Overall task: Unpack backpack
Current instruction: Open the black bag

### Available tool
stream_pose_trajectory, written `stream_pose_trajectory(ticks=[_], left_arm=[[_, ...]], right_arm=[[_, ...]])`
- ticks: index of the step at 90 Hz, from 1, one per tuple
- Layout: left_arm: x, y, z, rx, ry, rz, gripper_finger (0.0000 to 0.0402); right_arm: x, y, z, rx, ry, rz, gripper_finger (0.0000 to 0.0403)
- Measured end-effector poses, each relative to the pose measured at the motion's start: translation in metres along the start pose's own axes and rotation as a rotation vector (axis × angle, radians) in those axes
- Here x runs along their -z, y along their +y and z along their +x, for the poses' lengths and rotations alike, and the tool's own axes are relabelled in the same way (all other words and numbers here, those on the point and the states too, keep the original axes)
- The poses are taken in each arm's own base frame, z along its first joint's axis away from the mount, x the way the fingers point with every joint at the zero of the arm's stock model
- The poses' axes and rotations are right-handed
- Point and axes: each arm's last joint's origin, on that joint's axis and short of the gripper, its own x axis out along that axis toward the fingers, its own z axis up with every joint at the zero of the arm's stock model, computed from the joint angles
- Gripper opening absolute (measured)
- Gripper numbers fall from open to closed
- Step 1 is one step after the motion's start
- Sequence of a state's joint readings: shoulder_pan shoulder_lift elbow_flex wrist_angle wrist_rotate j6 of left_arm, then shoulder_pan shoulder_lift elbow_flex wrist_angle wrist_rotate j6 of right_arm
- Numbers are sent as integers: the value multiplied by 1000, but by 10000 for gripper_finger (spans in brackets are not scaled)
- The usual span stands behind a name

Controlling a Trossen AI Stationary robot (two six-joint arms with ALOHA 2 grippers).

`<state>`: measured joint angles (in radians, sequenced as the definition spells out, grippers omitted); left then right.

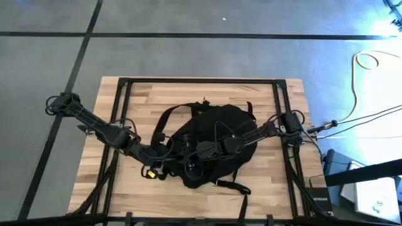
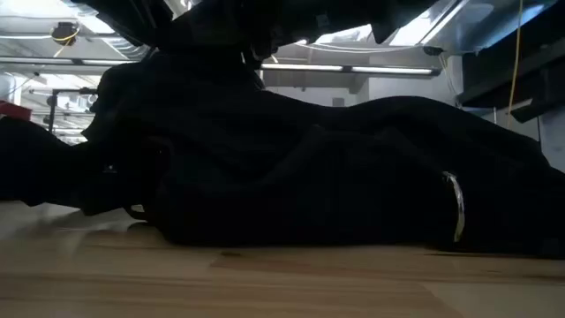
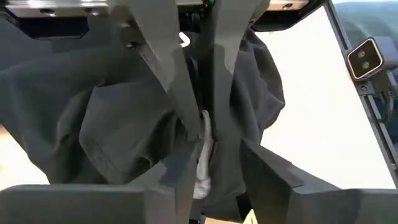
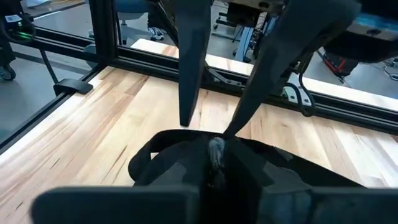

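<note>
You're looking at the wooden table (image 1: 188, 194) with the backpack (image 1: 220, 135) lying flat near its middle, straps trailing toward the front edge. From table height, the backpack is filling nearly the whole view as a dark mound.

Left gripper (image 1: 164, 158) is sitting at the backpack's left-front edge. In its wrist view, its fingers (image 3: 180, 106) are standing nearly closed, pinching a fold of the black fabric with a small pale zipper pull (image 3: 204, 158) hanging between them.

Right gripper (image 1: 202, 150) is hovering over the backpack's front half. Its fingers (image 4: 189, 68) are standing parted, gripping nothing, tips just above a strap loop and a small metal pull (image 4: 216, 149).
</note>
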<state>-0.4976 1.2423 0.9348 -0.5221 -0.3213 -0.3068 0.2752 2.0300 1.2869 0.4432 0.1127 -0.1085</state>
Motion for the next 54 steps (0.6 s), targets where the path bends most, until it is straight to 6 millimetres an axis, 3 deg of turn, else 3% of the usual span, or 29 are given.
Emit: stream_pose_trajectory(ticks=[31,54], left_arm=[[3,1,-7,79,40,-22,139],[23,8,-17,-34,198,-128,139]], right_arm=[[2,1,0,-10,18,-4,1],[0,0,-1,-2,15,-6,0]])
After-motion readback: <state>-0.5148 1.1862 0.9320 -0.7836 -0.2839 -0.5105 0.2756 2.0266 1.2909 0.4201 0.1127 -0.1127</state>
